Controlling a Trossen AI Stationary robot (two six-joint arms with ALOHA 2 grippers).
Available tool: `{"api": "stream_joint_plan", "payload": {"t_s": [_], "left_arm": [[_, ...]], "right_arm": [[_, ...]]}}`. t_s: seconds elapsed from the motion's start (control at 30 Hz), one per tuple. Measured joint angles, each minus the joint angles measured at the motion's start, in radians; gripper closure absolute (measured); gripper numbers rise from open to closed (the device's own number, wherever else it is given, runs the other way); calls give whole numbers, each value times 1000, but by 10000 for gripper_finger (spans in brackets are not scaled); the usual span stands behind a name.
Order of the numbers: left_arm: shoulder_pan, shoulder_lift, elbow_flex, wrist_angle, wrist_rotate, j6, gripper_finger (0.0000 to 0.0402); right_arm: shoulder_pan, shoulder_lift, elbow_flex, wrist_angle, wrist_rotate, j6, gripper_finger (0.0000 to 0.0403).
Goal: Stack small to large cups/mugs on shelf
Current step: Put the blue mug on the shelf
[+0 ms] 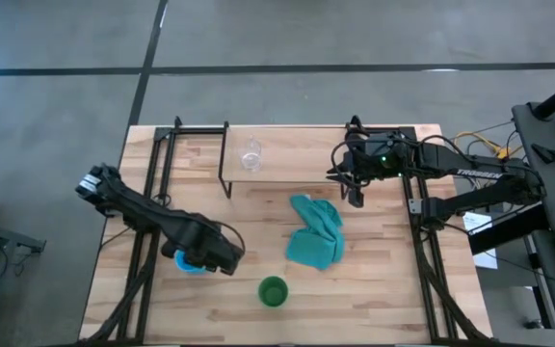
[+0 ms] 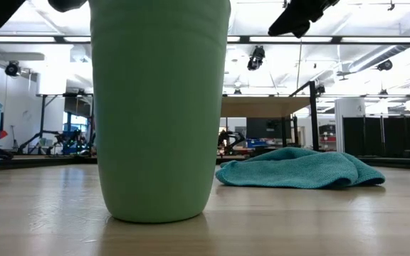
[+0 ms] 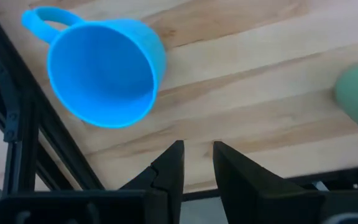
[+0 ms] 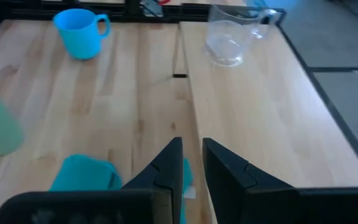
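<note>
The blue mug (image 1: 189, 263) (image 3: 101, 71) stands upright on its base near the table's left side. My left gripper (image 1: 215, 258) (image 3: 197, 155) hovers just above and beside it, with its fingers shut to a narrow slit and touching nothing. The green cup (image 1: 273, 291) (image 2: 159, 107) stands upright by the near edge. The clear glass cup (image 1: 251, 154) (image 4: 229, 40) stands on the shelf (image 1: 297, 154) (image 4: 260, 106), a light board on black legs at the far side. My right gripper (image 1: 356, 196) (image 4: 191, 152) waits part open off the shelf's right end, above the table.
A teal cloth (image 1: 316, 231) (image 2: 297, 169) lies crumpled in the middle of the table, between the shelf and the green cup. Black frame rails (image 1: 152, 193) run along both sides of the table. Bare wood shows between the mug and the cloth.
</note>
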Motion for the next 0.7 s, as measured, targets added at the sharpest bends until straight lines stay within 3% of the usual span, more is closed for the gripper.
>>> {"api": "stream_joint_plan", "payload": {"t_s": [0.13, 0.47, 0.7], "left_arm": [[0, 7, -30, 0, 0, -14, 331], [0, -6, -153, 20, 3, -60, 331], [-2, -8, -223, 166, -2, -56, 331]], "right_arm": [[0, 0, 0, 0, -57, -15, 346], [0, 0, 0, -35, -57, -7, 346], [0, 0, 0, -39, -57, -7, 346]]}}
